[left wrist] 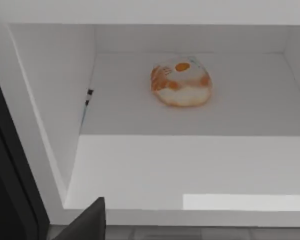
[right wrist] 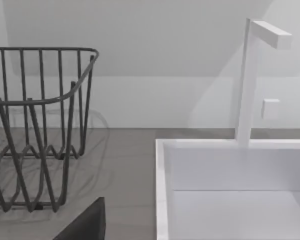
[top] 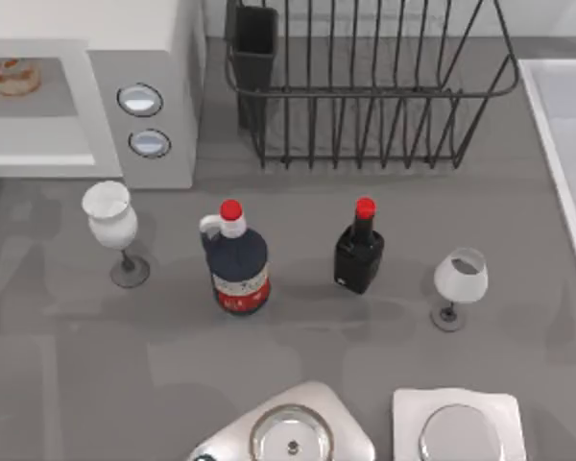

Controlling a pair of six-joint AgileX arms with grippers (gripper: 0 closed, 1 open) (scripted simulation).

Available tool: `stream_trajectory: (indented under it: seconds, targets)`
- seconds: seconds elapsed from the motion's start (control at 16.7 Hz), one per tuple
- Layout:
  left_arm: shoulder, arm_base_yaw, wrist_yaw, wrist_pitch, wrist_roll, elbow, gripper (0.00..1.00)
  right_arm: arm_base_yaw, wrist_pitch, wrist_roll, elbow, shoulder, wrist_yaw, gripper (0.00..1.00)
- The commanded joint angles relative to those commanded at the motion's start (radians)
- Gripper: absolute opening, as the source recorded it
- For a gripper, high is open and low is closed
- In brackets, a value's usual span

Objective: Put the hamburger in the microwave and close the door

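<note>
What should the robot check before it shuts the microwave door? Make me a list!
1. Hamburger inside the microwave: ok, it lies well back on the cavity floor.
2. Nothing sticking out of the opening: ok, the front floor is bare in the left wrist view.
3. Door position: cannot tell; only a dark edge shows beside the opening.
4. Left gripper free of the hamburger: ok, nothing touches it.
5. Wine glass near the microwave front: not ok, it could be knocked.
6. Right arm out of the way: ok, its camera faces the dish rack and sink.
</note>
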Motion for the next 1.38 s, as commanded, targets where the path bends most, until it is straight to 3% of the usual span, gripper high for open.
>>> stream_trajectory:
  seconds: [0.3,0.96,1.38]
  targets:
    - [-0.265,-0.074,-0.07,-0.042,-0.028,-0.123,1.0,0.0,0.0,0.0,0.0,0.0,0.0,1.0]
    - [-1.22,-0.245,-0.244,-0.362,-0.106,-0.496,1.0,0.0,0.0,0.0,0.0,0.0,0.0,1.0]
    - [-1.378,-0.271,-0.27,-0.441,-0.117,-0.553,1.0,0.0,0.0,0.0,0.0,0.0,0.0,1.0]
